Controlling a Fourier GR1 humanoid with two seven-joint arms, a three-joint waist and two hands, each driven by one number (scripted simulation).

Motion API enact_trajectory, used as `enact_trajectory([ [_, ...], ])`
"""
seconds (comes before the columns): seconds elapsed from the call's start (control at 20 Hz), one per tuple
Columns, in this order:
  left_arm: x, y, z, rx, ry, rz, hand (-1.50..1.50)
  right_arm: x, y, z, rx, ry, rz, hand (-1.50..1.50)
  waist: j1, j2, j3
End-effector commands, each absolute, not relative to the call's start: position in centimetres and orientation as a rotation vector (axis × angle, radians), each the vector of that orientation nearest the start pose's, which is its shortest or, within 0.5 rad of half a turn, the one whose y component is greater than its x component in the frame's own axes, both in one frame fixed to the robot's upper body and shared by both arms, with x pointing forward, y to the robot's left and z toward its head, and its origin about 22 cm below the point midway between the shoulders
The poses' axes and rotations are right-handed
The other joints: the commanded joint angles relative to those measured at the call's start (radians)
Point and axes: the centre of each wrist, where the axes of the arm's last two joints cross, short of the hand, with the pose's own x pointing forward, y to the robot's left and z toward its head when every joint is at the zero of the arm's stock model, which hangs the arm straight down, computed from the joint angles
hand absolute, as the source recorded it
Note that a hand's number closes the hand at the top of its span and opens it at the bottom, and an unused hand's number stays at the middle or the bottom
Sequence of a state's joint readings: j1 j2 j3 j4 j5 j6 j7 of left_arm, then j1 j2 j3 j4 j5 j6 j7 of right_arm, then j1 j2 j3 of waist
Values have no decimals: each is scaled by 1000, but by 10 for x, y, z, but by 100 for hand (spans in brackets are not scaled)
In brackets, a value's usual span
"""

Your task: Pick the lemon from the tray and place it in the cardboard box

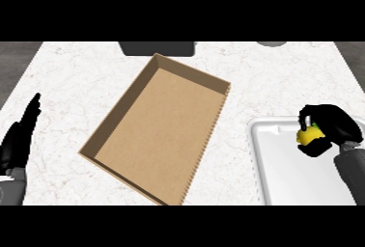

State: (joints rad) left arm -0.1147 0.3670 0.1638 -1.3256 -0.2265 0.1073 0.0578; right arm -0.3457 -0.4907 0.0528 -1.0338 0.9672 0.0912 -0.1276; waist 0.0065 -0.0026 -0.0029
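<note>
The lemon [309, 136] is seen inside the right hand [327, 128], whose fingers and thumb are curled round it so that only a patch of yellow, with a fleck of green, shows on the hand's inner side. The hand is placed over the upper left part of the white tray [285, 178]; whether the fruit is clear of the tray's floor cannot be told. The cardboard box [160, 130] is set well to the left of that hand, open at the top and turned at a slant, its long axis running from upper right to lower left. Its nearest long wall is faced toward the tray, with a strip of counter [71, 72] between them. The left hand [20, 140] is kept at the left edge, fingers straight, resting. The carry is judged to be leftward, across that near wall.
</note>
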Motion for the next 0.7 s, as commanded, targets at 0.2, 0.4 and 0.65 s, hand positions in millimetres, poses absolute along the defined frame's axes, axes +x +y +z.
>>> enact_trajectory([
  [0.2,266,354,9,645,-1372,-216,0,337,-298,55,-832,-1512,1434,150,-7,1,3],
  [0.4,264,356,10,665,-1361,-201,0,346,-288,103,-859,-1711,1308,150,-12,-1,2],
  [0.65,256,369,9,637,-1349,-205,0,333,-269,131,-792,-1961,1265,150,-12,-1,2],
])
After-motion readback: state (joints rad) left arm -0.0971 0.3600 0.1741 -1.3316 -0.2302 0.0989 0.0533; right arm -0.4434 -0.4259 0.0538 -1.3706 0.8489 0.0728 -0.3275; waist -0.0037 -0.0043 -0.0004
